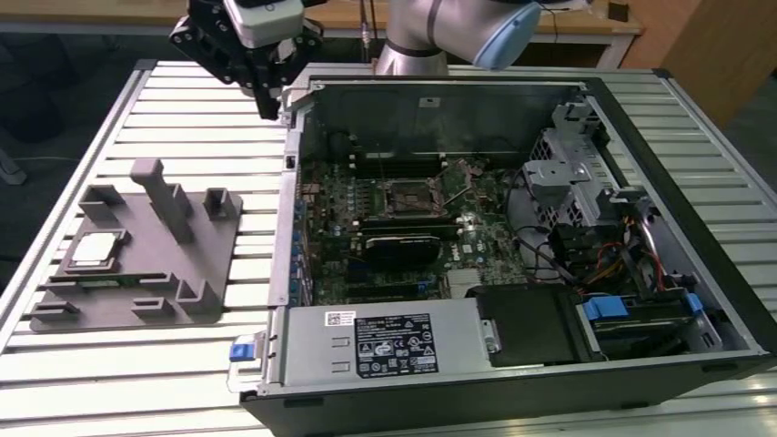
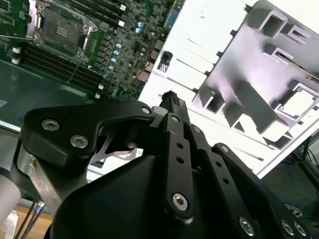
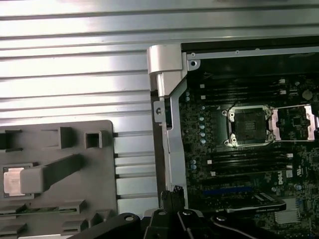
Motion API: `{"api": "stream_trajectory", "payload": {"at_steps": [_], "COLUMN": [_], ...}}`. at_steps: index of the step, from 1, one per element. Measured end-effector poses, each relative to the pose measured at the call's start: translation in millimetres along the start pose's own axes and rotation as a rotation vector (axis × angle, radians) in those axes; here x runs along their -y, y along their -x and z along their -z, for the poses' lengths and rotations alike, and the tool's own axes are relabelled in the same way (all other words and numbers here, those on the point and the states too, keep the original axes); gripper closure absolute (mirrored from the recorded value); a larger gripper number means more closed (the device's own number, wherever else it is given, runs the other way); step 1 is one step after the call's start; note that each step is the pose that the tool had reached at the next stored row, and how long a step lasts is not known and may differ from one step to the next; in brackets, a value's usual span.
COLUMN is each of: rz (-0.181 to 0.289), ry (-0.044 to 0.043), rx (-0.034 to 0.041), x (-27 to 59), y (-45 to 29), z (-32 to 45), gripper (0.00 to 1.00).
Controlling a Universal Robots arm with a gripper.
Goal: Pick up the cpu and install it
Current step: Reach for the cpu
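Your tool hangs at the upper left of the exterior view, by the open computer case's far corner. Its fingers are narrow, drawn together on nothing. The cpu lies in the grey holder at mid-left on the surface, well apart from the tool.

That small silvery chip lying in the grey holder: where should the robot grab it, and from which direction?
Probably straight from above, the jaws closing on two opposite edges of the cpu. It lies flat, top face up, in a recess of the grey holder, so a sideways approach would meet the holder. A tall post stands close by; steer clear.
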State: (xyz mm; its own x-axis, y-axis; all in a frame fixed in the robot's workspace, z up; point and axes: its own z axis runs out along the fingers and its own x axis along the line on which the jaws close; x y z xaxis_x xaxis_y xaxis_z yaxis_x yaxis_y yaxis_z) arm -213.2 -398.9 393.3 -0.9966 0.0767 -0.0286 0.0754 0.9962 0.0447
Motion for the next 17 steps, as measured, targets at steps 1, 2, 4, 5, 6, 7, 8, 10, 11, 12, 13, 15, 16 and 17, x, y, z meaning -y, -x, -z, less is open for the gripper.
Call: {"api": "stream_trajectory", "payload": {"at_steps": [1, 2, 4, 5, 6, 7, 8, 10, 11, 12, 13, 15, 16, 17], "rz": [0.000, 0.000, 0.000, 0.000, 0.000, 0.000, 0.000, 0.000, 0.000, 0.000, 0.000, 0.000, 0.000, 0.000], "ry": [0.0000, 0.0000, 0.0001, 0.0000, 0.0001, 0.0001, 0.0000, 0.0000, 0.0000, 0.0000, 0.0001, 0.0001, 0.0001, 0.0001], "rx": [0.0001, 0.0001, 0.0003, 0.0003, 0.0005, 0.0005, 0.0005, 0.0005, 0.0006, 0.0006, 0.0007, 0.0007, 0.0007, 0.0007], "x": [0.2, 0.3, 0.6, 0.8, 1.0, 1.2, 1.4, 1.7, 1.9, 2.1, 2.2, 2.5, 2.7, 2.9], "y": [-2.0, -4.2, -8.7, -11.0, -13.3, -15.9, -18.2, -22.8, -25.1, -27.2, -29.2, -33.4, -35.6, -37.7], "z": [0.1, 0.1, 0.2, 0.3, 0.4, 0.5, 0.6, 0.7, 0.8, 0.8, 0.8, 1.0, 1.0, 1.1], "gripper": [0.89, 0.89, 0.89, 0.89, 0.89, 0.89, 0.89, 0.89, 0.89, 0.89, 0.89, 0.89, 0.89, 0.89]}}
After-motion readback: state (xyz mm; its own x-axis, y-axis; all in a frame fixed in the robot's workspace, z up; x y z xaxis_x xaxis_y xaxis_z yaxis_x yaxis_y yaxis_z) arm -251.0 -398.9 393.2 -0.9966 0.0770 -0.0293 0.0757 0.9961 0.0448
